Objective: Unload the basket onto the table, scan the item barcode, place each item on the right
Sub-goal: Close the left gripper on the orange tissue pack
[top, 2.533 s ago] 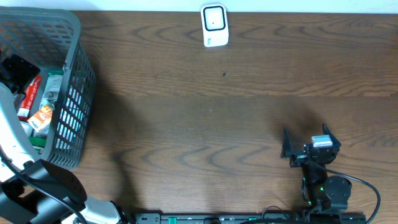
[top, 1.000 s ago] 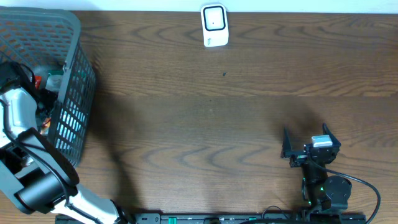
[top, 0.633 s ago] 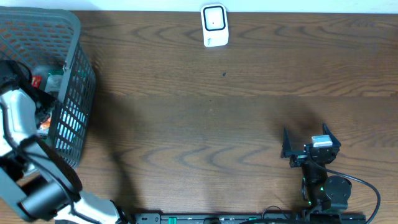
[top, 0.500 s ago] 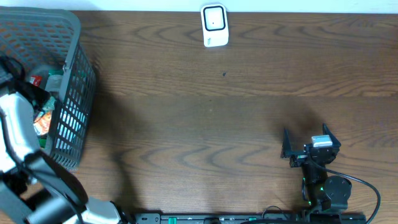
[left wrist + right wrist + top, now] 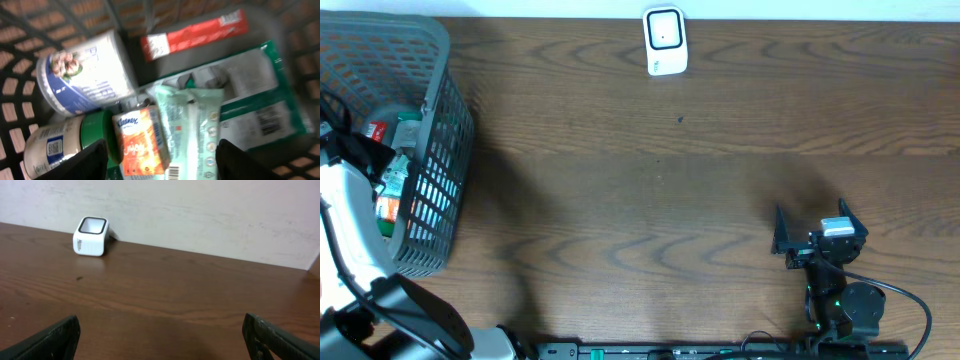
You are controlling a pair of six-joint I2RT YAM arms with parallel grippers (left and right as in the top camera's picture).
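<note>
Looks like a mock shop checkout on a robot test rig. A grey plastic shopping basket (image 5: 440,150) sits upper left of the overhead view. The left wrist view shows it full of retail packs: tissue pack (image 5: 142,142), labelled tub (image 5: 85,72), red carton (image 5: 192,34), green-lidded jar (image 5: 55,147) with a barcode label. A small white barcode scanner (image 5: 665,40) stands top centre on a wood-grain bench (image 5: 670,200). Plain off-white wall (image 5: 200,210) behind. Robot arm (image 5: 840,290) at lower right, black cable looped beside it.

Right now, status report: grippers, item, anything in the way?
Left gripper open above items in basket, holding nothing. Right gripper open, empty. No item picked yet; scanner at far table edge. Only the basket wall in the way.
</note>
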